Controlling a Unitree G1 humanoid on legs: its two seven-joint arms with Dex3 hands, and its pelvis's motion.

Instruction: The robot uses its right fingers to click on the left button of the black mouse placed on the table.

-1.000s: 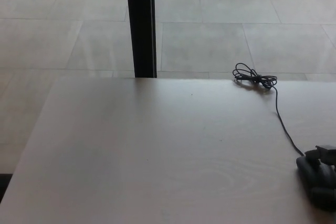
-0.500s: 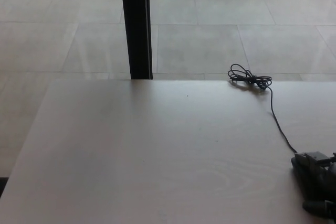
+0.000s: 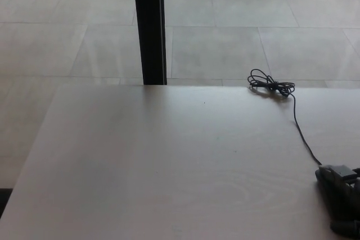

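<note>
The black mouse (image 3: 325, 178) lies at the table's right edge near the front, largely covered and cut off by the picture's border. Its thin black cable (image 3: 301, 133) runs away from it to a coiled bundle (image 3: 271, 84) at the table's far edge. My right hand (image 3: 343, 200) is a dark mass resting over the mouse, with a greyish tip (image 3: 337, 171) just right of where the cable enters. Hand and mouse blend together, so the contact cannot be made out. My left hand does not show.
The pale wooden table (image 3: 169, 167) fills most of the view. A black vertical post (image 3: 149, 26) stands behind its far edge, with a tiled floor (image 3: 253, 37) beyond.
The camera swayed slightly left and back. The greyish tip of my right hand has shifted a little left and nearer, onto the mouse's cable end.
</note>
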